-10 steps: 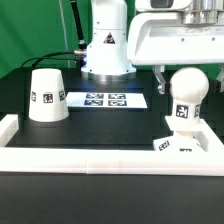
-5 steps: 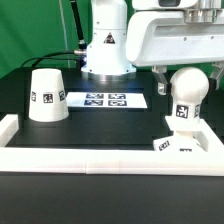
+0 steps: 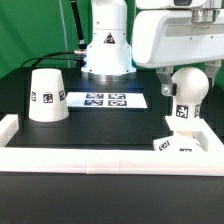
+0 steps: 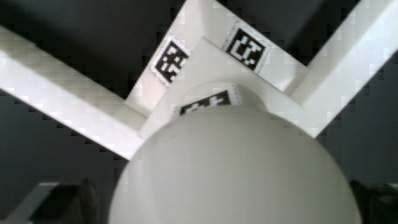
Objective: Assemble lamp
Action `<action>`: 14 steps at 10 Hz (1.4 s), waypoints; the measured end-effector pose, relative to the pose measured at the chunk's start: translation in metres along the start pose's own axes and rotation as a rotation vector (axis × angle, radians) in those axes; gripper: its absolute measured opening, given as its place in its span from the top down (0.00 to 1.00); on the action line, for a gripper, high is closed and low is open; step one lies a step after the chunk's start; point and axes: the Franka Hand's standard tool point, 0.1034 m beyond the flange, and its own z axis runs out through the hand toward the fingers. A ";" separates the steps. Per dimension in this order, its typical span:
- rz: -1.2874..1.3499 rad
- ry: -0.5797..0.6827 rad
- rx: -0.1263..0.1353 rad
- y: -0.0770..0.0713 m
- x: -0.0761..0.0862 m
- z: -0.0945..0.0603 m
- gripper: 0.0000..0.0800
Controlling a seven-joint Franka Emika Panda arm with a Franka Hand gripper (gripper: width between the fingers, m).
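Observation:
The white bulb (image 3: 187, 92) stands upright on the small square base (image 3: 182, 146) at the exterior view's right, by the corner of the white rails. My gripper (image 3: 188, 84) hangs over it, its fingers either side of the bulb's ball with gaps showing, so it is open. In the wrist view the bulb (image 4: 222, 160) fills the space between the fingers of the gripper (image 4: 217, 208), and the tagged base (image 4: 222, 55) lies beneath it. The cone shade (image 3: 46, 97) stands alone at the exterior view's left.
The marker board (image 3: 105, 100) lies flat in the middle. A white rail (image 3: 100, 158) runs along the front, with a short rail (image 3: 8, 128) at the left. The arm's own pedestal (image 3: 105, 50) stands at the back.
The gripper has turned in place over the bulb. The bulb, base and shade have not moved.

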 end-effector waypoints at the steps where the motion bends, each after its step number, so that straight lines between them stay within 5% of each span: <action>1: 0.003 0.000 0.000 0.000 0.000 0.000 0.14; 2: 0.004 0.000 -0.001 0.000 0.000 0.000 0.28; 6: 0.142 0.001 0.000 0.001 0.000 0.000 0.28; 14: 0.922 0.015 0.001 0.005 -0.002 -0.001 0.28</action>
